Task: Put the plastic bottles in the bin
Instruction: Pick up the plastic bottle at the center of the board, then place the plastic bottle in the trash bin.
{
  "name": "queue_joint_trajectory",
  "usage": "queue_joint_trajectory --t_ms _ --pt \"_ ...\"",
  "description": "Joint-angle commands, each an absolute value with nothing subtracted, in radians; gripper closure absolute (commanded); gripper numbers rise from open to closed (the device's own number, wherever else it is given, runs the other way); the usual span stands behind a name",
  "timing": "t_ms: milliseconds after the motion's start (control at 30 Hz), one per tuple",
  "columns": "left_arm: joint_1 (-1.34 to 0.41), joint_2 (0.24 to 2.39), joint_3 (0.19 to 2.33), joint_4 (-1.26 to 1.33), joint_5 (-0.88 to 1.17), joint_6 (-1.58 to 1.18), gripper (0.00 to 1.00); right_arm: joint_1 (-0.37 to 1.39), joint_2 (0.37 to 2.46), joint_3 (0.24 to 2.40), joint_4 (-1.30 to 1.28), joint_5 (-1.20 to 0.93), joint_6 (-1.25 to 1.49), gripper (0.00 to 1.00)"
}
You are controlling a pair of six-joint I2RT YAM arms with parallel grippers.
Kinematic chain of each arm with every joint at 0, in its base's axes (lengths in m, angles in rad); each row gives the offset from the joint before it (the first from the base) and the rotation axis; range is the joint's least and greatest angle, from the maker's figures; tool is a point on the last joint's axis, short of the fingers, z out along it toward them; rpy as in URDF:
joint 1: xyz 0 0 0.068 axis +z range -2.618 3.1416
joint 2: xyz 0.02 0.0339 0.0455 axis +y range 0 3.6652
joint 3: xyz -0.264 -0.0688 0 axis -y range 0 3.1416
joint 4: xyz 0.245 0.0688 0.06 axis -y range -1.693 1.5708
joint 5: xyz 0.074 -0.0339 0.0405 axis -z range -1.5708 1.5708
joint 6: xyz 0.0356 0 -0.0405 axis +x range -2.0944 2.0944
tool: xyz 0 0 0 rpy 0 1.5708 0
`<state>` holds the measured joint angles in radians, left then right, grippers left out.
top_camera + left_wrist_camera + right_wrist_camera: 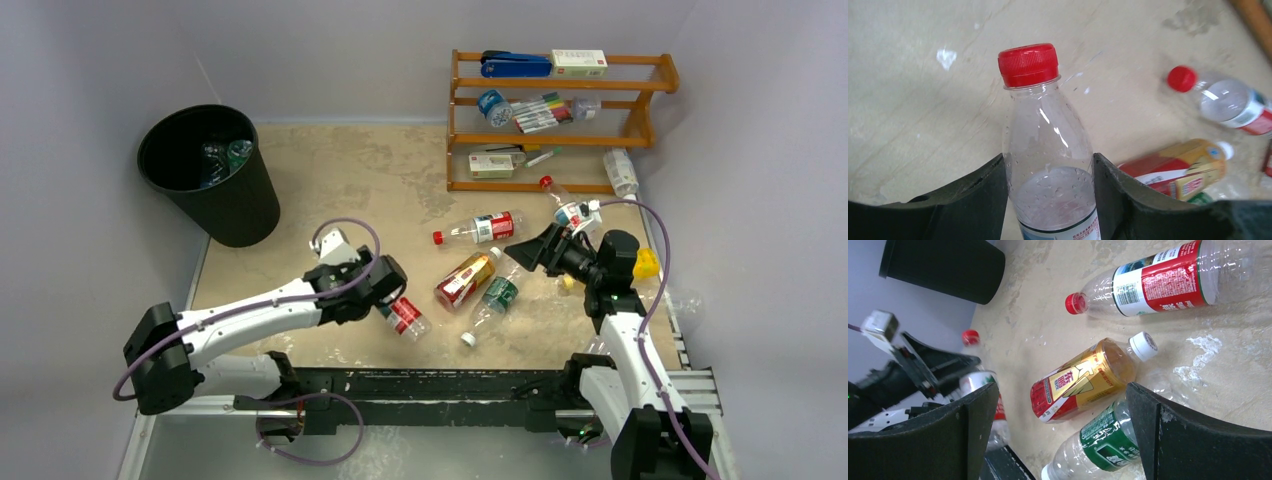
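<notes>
Black left hand (1048,162) tight on red-capped bottle (1043,120), arm low

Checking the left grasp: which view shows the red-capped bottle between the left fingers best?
Left wrist: the red-capped bottle fills the frame, a finger against each side below its shoulder. Top external shows only its red-labelled lower end past the left gripper. Right wrist catches it small and blurred beside that gripper.

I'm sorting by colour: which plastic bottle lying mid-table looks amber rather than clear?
The amber plastic bottle with the red-and-yellow label and white cap; its neighbours, the green-labelled bottle and red-labelled bottle, are clear.
</notes>
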<state>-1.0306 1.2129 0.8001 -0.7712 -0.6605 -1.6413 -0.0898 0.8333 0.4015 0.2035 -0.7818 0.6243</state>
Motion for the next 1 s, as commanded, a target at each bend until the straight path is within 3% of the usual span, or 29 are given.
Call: queue_joint_trajectory --t_ms 0,533,967 --pt "-0.956 1.179 0.955 -0.865 -0.769 -1.428 0.45 -0.084 0.815 0.44 0.19 -0.805 0.61 0.0" --pt "-0.594 1.261 1.461 -0.959 -0.874 -0.917 0.41 -0.084 0.771 0.44 0.144 -0.795 0.606 0.0" --pt "-0.09 1.436 1.888 -0.898 -0.756 -0.643 0.38 -0.084 0.745 0.418 0.133 -0.797 0.608 0.0"
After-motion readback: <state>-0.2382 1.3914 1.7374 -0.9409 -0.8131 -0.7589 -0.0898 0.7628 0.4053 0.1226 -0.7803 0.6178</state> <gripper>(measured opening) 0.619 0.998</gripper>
